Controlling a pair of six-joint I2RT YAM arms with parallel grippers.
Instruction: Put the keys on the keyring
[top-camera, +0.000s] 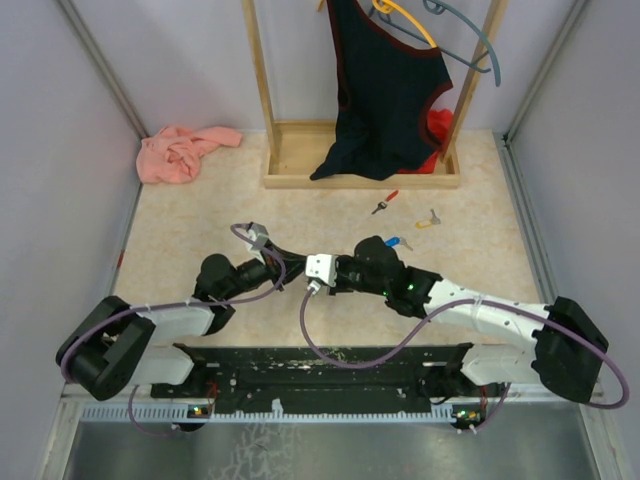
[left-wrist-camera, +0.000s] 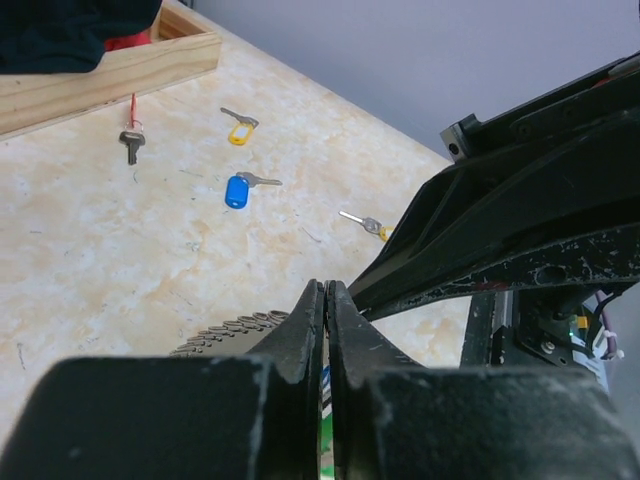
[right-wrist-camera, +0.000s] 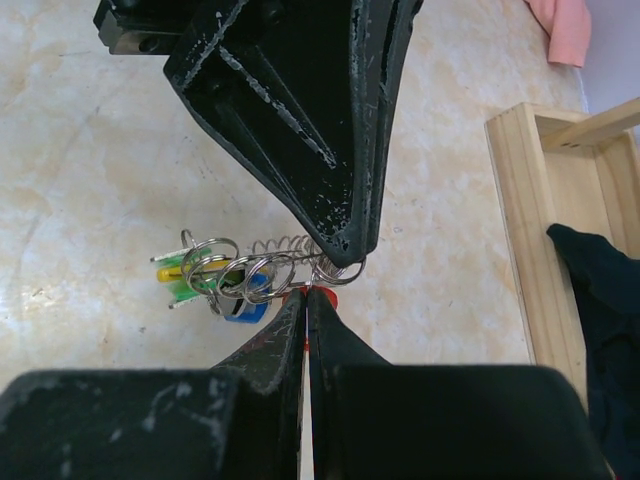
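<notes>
The keyring (right-wrist-camera: 255, 262), a silver coil with loops and green, yellow and blue tags, hangs from my left gripper (right-wrist-camera: 340, 252), which is shut on its right end. Its ridged part (left-wrist-camera: 235, 328) shows beside the left gripper (left-wrist-camera: 327, 287). My right gripper (right-wrist-camera: 305, 293) is shut right below that end, with a red key head (right-wrist-camera: 328, 296) peeking out at its tips. Both grippers meet mid-table, left gripper (top-camera: 288, 268) and right gripper (top-camera: 300, 280). On the table lie loose keys: a red-tagged key (left-wrist-camera: 131, 142), a yellow key (left-wrist-camera: 238, 131), a blue key (left-wrist-camera: 238, 190) and a small key (left-wrist-camera: 364, 223).
A wooden rack (top-camera: 360, 178) with a dark garment (top-camera: 385, 90) stands at the back. A pink cloth (top-camera: 180, 152) lies at the back left. The loose keys lie between the rack and the grippers, among them the red-tagged key (top-camera: 385, 202), the yellow key (top-camera: 428, 219) and the blue key (top-camera: 397, 243).
</notes>
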